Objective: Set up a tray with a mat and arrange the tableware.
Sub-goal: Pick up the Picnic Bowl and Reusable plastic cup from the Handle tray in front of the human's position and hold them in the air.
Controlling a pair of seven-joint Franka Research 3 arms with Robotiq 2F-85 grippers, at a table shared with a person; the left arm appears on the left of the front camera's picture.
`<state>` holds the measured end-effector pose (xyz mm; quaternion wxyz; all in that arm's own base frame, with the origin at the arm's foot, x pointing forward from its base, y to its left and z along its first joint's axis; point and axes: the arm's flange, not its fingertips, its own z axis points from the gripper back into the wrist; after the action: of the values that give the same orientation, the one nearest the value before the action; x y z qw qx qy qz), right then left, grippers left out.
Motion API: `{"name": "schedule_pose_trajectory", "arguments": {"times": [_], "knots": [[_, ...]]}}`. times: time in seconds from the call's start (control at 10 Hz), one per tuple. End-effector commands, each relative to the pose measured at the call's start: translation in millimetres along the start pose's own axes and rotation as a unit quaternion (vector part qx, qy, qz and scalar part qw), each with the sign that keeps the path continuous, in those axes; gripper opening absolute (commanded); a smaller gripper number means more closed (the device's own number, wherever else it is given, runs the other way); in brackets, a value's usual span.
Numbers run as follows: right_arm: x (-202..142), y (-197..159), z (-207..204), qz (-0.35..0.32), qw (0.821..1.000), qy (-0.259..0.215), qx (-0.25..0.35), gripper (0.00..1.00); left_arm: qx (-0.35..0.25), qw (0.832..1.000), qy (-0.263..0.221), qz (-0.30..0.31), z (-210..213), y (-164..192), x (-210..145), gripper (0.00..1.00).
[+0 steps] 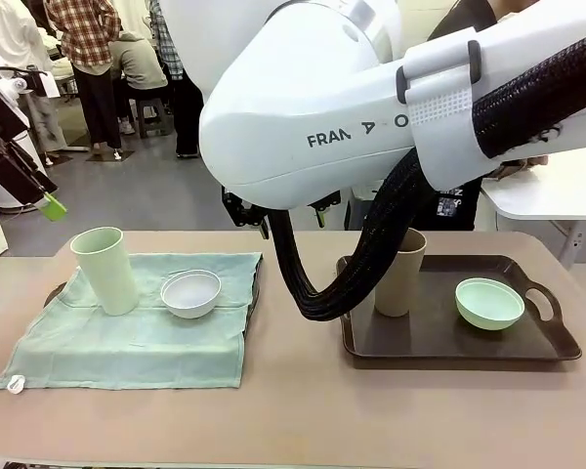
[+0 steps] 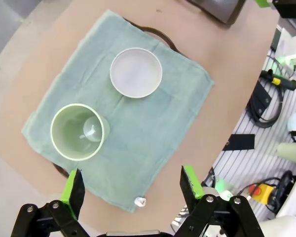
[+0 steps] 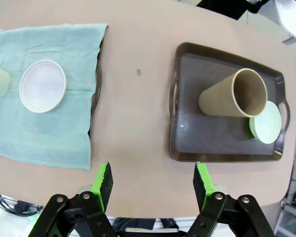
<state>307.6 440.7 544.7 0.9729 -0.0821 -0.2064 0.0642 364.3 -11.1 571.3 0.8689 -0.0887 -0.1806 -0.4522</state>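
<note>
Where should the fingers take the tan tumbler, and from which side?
Probably its upper wall, clamped across from above: the tan tumbler stands upright, tall and handleless, its mouth open, and the mint bowl stands near on one side.

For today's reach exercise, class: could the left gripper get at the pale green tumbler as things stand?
Probably yes: the left gripper hangs open above the mat, with nothing between it and the pale green tumbler.
</note>
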Motion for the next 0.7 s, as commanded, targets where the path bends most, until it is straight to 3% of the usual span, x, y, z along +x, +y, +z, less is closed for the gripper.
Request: {"name": "schedule_pose_trajectory", "arguments": {"times": [0.0,0.1,0.2,0.3,0.5,0.6], "knots": [[0,0,0,0.0,1.0,0.0,0.0,0.85,0.008,1.0,0.005,-0.008,0,2,-2,1.0],[3,-14,3,-0.017,0.999,0.021,0.031,0.85,0.0,1.0,0.0,0.0,0,0,0,1.0],[-3,-50,0,-0.065,0.989,0.047,0.124,0.85,0.017,0.994,0.07,0.083,-15,-15,14,1.0],[-17,-83,-10,-0.088,0.984,0.065,0.139,0.85,0.094,0.981,0.119,0.121,-22,-27,17,1.0],[-44,-131,-17,-0.102,0.98,0.088,0.145,0.85,0.192,0.958,0.159,0.144,-24,-57,27,1.0],[-54,-143,-13,-0.117,0.99,0.081,-0.019,0.85,0.179,0.957,0.169,0.151,-34,-71,30,1.0]]}}
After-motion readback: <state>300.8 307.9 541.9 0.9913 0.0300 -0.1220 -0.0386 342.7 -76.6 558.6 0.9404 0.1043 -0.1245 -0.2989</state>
